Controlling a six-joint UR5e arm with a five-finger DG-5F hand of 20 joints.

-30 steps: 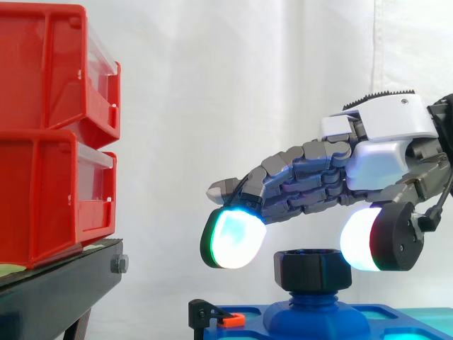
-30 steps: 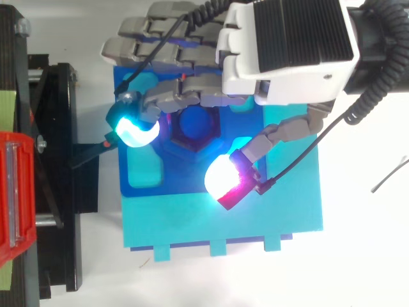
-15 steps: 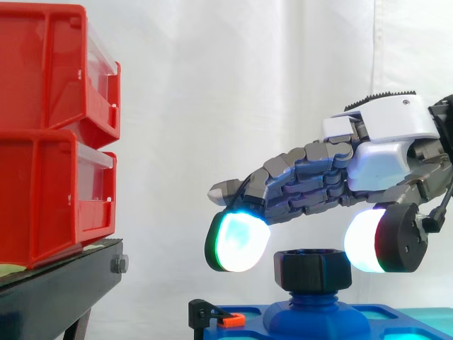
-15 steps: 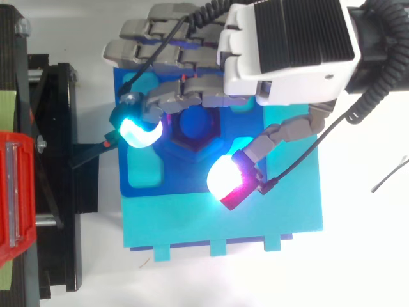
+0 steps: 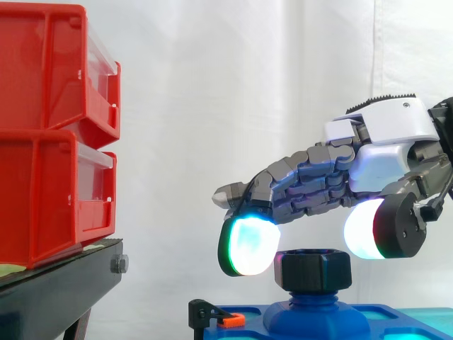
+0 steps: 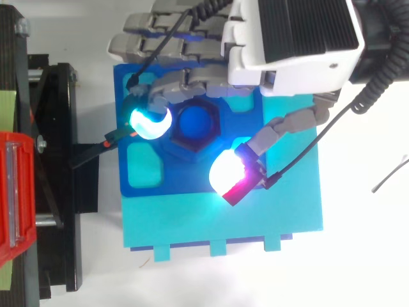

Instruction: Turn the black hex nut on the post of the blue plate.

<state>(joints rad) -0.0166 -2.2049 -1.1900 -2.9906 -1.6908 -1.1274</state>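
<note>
Look at the hand (image 5: 382, 166): half open, holding nothing yet, curved over the black hex nut (image 5: 312, 269). Find that nut on the post (image 6: 195, 121) in the middle of the blue plate (image 6: 121, 173). Maybe touching it with one glowing pad (image 5: 248, 246); hard to tell. Lower both pads, squeeze two flat sides, turn slowly, keep level.

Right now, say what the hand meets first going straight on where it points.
Likely the stand, left and slightly lower; depth is unclear, and the thumb pad might graze the nut first.
</note>
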